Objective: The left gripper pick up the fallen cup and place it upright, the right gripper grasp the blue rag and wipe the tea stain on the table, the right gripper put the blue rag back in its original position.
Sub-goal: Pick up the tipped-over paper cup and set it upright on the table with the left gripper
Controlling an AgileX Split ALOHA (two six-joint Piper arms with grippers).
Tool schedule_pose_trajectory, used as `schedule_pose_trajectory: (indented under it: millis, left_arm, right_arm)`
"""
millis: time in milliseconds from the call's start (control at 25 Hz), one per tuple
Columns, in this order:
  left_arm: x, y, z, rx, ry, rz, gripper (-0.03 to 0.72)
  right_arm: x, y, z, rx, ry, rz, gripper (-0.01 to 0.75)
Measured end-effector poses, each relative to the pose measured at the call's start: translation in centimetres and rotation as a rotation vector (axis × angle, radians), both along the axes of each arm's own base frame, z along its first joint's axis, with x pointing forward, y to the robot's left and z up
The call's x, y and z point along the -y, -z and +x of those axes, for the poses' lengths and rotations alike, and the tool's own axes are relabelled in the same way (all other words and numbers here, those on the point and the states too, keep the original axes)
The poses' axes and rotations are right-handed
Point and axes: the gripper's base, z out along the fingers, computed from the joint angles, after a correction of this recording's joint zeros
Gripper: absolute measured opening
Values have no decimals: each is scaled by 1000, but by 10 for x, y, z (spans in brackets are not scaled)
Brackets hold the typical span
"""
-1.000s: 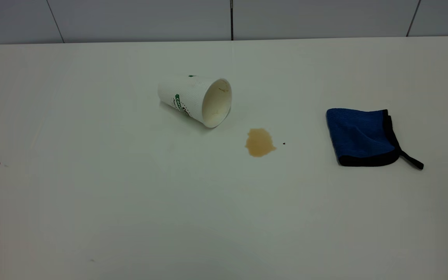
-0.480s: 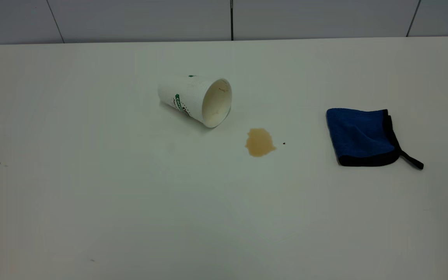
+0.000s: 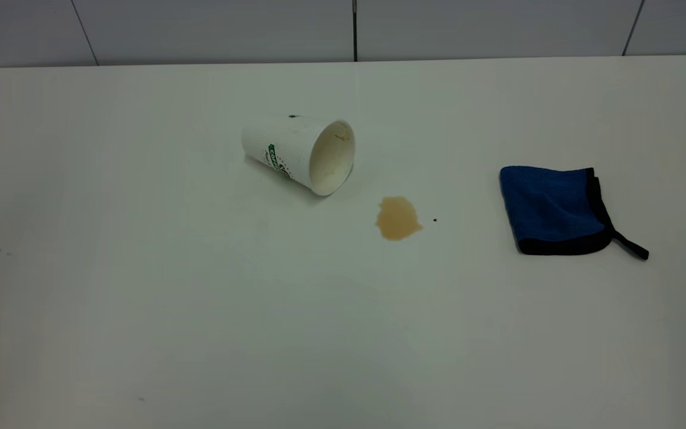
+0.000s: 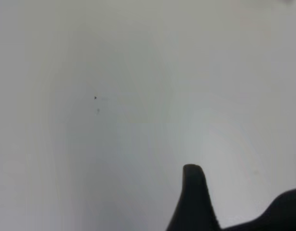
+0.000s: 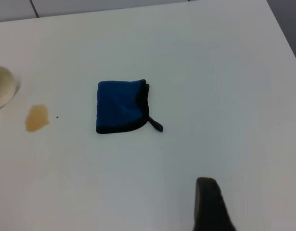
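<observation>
**Cup down, spill on the table**

Cup (image 3: 298, 153) lies on its side on the white table (image 3: 140, 298). It is a tall white paper cup with bumpy sides and green letters on it. Its open mouth faces the front and a bit to the right, and the inside is cream with small brown marks.

Near the mouth, but not touching it, sits the tea stain (image 3: 398, 218). It is a small tan-brown blotch with a wobbly edge, smaller than the cup's mouth. A tiny dark speck (image 3: 435, 220) sits just to its right.

The blue rag (image 3: 551, 208) lies flat, well to the right of the stain. It is folded, bright blue, with black edges and a short black loop tail sticking out.

The left gripper (image 4: 196, 202) hangs over bare table. Its two dark fingers are fully open. The right gripper (image 5: 210, 204) hangs above the table on the near side of the rag, but I cannot tell how its fingers stand.
</observation>
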Motion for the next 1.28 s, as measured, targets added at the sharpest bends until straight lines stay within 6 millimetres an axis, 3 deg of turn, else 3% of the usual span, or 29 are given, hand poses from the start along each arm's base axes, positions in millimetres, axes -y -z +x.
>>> schedule_pose_trajectory:
  millis: [160,280,440,680,800,1000,1280]
  left_arm:
    - [16,13,49,-22,40,-3,601]
    - [40,28,82,-50,118,10,598]
    - [81,57,123,-104,215,27,591]
    - [158,101,176,-145,327,25,591]
    - [195,120,196,-149,344,7,591]
    - [238,142,221,-166,357,65,591]
    - [263,162,245,-76,271,290,591]
  right_arm:
    - [0,0,0,0,0,0,491]
    - [0,0,0,0,0,0,491]
    - [0,0,0,0,0,0,491]
    - [0,0,0,0,0,-1,491]
    - [0,0,0,0,0,-1,491]
    - [0,0,0,0,0,-1,491]
    - [0,0,0,0,0,-1,491]
